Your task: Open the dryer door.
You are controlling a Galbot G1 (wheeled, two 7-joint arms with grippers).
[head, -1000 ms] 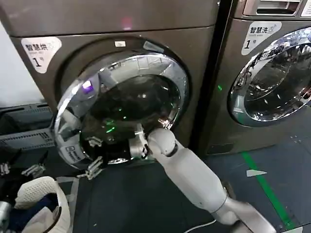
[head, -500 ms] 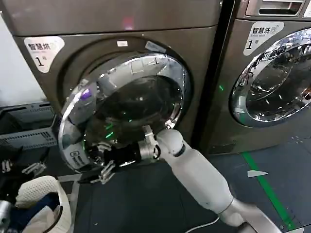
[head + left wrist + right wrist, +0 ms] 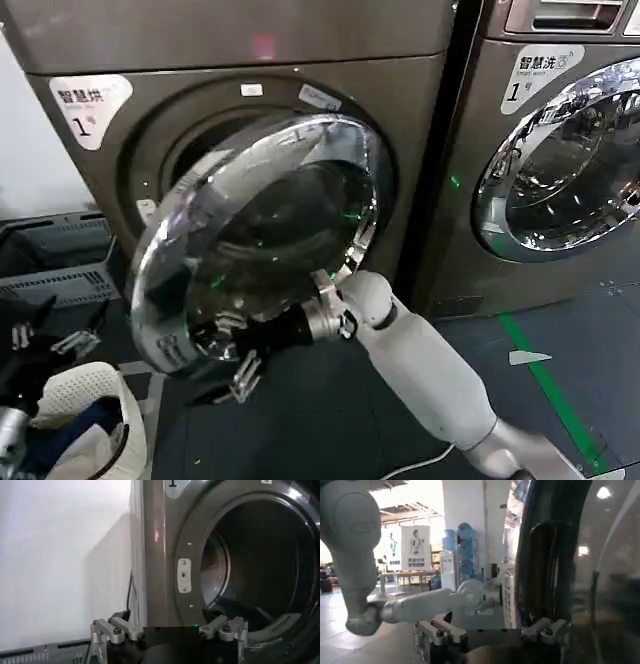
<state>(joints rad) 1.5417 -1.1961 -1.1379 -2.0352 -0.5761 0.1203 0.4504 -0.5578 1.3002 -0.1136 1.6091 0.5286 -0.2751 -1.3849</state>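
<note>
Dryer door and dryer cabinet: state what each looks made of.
Dryer door: a mirror-bright ring, likely chromed plastic or metal, reflecting room lights, around a dark transparent window, glass or clear plastic. Dryer cabinet: bronze-brown painted sheet metal by its look, satin with soft highlights. The right gripper is under the door's lower edge.

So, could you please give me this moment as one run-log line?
dryer door: partly open | right gripper: under door's lower edge, swinging it out | left gripper: facing drum opening

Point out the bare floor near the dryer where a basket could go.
Free: the dark floor between the laundry basket and the right arm, and the floor by the green line. Crowded: under the swung-out dryer door, where the right gripper works, and the left corner with grey crates.
</note>
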